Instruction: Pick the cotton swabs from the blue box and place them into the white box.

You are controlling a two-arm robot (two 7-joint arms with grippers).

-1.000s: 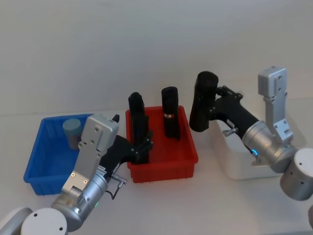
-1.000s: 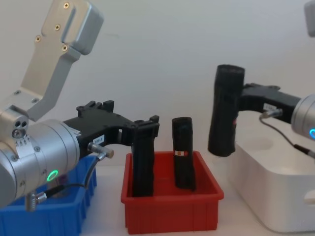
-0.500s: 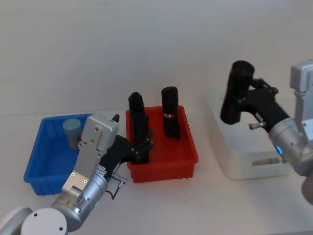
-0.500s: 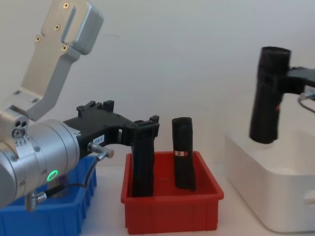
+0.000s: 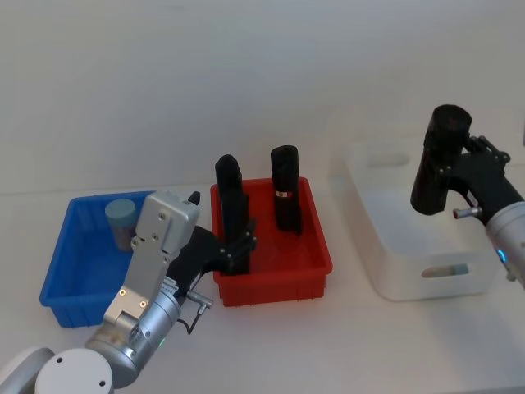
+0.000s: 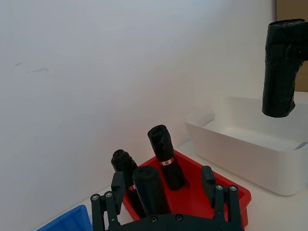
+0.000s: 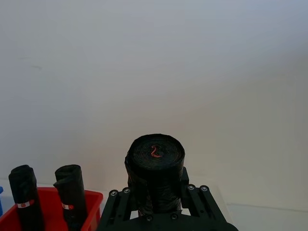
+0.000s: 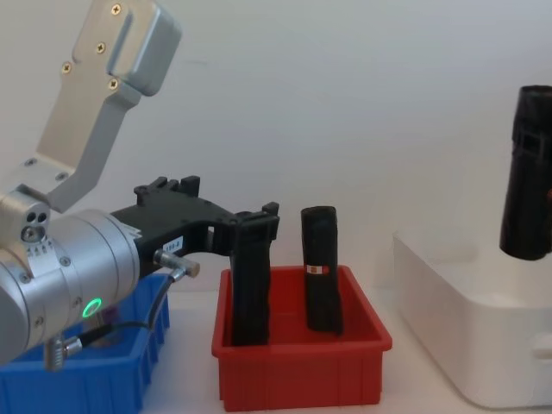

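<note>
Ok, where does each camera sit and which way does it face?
Head: high, looking down on blue box, red bin, white box; both arms show.
Chest: lower, looking across the table; left arm looms at left.
Left wrist: behind left gripper, facing the red bin's rolls.
Right wrist: behind right gripper, facing the wall past its held black roll.
Shared: head and left wrist show that roll above the white box.
</note>
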